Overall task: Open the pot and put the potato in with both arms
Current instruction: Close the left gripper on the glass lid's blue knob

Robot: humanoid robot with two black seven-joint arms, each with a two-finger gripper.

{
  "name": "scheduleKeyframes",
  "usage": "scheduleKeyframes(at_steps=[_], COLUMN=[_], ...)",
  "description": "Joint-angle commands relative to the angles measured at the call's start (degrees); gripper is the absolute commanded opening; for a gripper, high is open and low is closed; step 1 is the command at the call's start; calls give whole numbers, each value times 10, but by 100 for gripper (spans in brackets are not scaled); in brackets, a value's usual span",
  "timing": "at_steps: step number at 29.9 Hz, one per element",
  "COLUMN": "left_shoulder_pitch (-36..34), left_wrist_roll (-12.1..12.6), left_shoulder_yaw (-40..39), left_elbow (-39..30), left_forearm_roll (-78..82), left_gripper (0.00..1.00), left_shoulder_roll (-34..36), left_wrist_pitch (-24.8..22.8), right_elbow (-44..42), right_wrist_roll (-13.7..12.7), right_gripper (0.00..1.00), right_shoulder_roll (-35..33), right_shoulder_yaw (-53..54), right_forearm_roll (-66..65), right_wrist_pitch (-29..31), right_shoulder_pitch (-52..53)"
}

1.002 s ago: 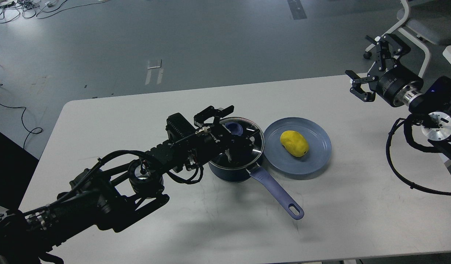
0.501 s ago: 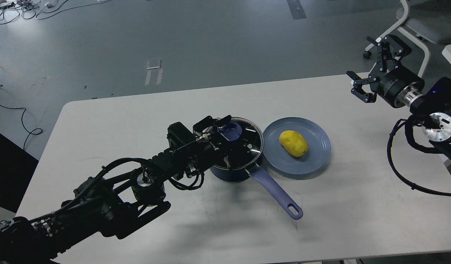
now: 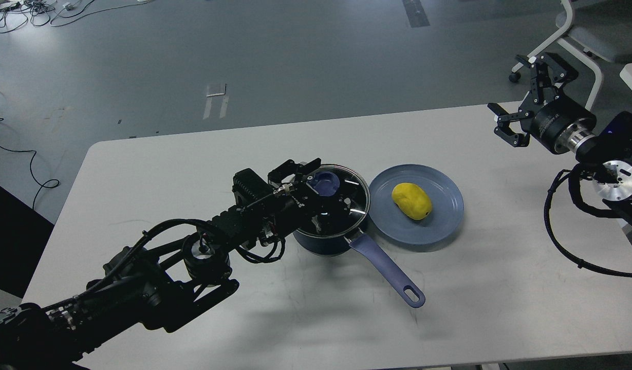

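A black left arm (image 3: 141, 277) reaches across the white bench (image 3: 167, 169) to a dark navy pot (image 3: 326, 244), its left gripper (image 3: 323, 190) set over the glass lid (image 3: 354, 198) with fingers on either side of the blue knob (image 3: 326, 181); whether they actually clamp the knob cannot be told. The lid sits on the pot, whose lavender handle (image 3: 388, 275) points toward the near edge. Just right of that gripper, a yellow potato (image 3: 412, 201) lies on a blue plate (image 3: 444, 226) beside the pot. Far right, well apart from the potato, the right gripper (image 3: 519, 100) hangs above the bench's far corner, fingers spread wide and holding nothing.
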Motion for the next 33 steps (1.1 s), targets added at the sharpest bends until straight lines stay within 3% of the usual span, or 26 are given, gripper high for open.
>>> scheduleKeyframes(at_steps=[1, 33], left_shoulder_pitch=[1, 10], left_wrist_roll=[0, -15], left_shoulder_yaw=[2, -2], left_elbow=[5, 11], left_forearm_roll=[0, -22], left_gripper=[99, 99], left_shoulder_roll=[0, 2], left_wrist_pitch=[0, 0], right_elbow=[0, -14], right_wrist_roll=[0, 0], right_gripper=[100, 100], right_shoulder_roll=[0, 0], right_shoulder_yaw=[0, -3], right_forearm_roll=[0, -3], right_wrist_pitch=[0, 1], right_shoulder_pitch=[-2, -16])
